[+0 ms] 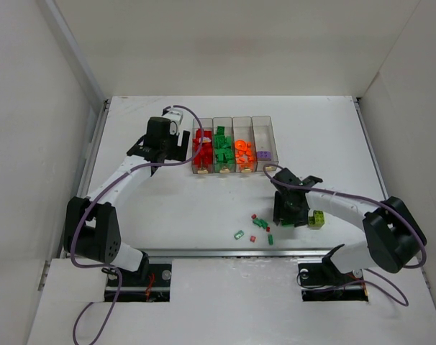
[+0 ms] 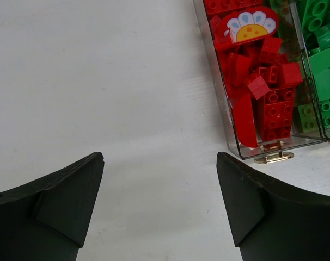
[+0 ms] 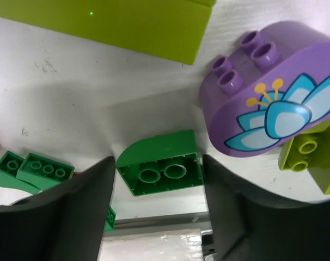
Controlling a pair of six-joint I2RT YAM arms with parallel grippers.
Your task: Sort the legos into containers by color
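Right gripper (image 3: 158,162) spread astride dark green curved plastic brick (image 3: 160,173), lower centre of frame. Close squarely on its flat ends, lift clear of purple flower-printed brick (image 3: 274,92), carry to green-filled clear plastic bin (image 1: 223,121), upper centre. Left gripper (image 2: 160,157) spread, empty.

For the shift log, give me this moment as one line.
left gripper: open, empty, beside red bin | right gripper: jaws straddling green brick on table, grip unconfirmed | sort: unfinished

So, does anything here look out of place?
Only the leftovers: small red and green bricks lie scattered on the table before the bins, and a purple flower brick seems tipped against a lime one.
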